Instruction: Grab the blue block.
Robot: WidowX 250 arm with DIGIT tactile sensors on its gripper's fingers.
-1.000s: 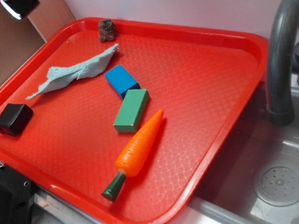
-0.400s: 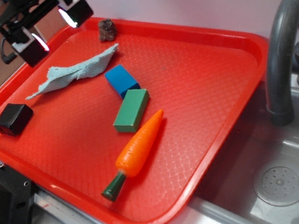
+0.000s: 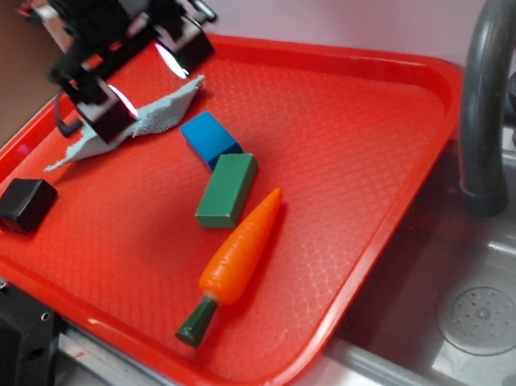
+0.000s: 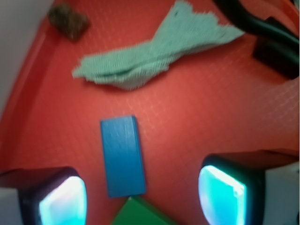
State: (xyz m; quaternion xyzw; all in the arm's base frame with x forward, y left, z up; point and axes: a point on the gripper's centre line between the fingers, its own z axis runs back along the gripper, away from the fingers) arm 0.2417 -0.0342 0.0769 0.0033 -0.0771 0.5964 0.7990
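Blue block (image 3: 210, 138) lies flat near the middle of the red tray (image 3: 374, 174), its near end touching or almost touching one end of the green block (image 3: 227, 189), with the orange toy carrot (image 3: 238, 252) just beyond that toward the tray's front edge. The gripper (image 3: 142, 77) hangs above the tray's back-left part, over the crumpled pale-green cloth (image 3: 151, 117), with its jaws spread wide and nothing between them. In the wrist view the block (image 4: 122, 155) sits between the two fingers (image 4: 63, 199) but closer to the left one, and it runs lengthwise away from the camera, so the jaws already face its long sides. To do the approach well, I judge the claw should shift sideways until the block is centred in the gap, keep this wrist angle so the pads meet the long faces squarely, and come down far enough from the green block's corner (image 4: 138, 213) that neither finger catches it. Counted on the tray: one blue block, one green block, one black block (image 3: 23, 204) at the left side, one carrot, one cloth, and one small brown lump (image 4: 69, 20) by the back rim. A grey faucet (image 3: 502, 83) stands over the sink to the right.
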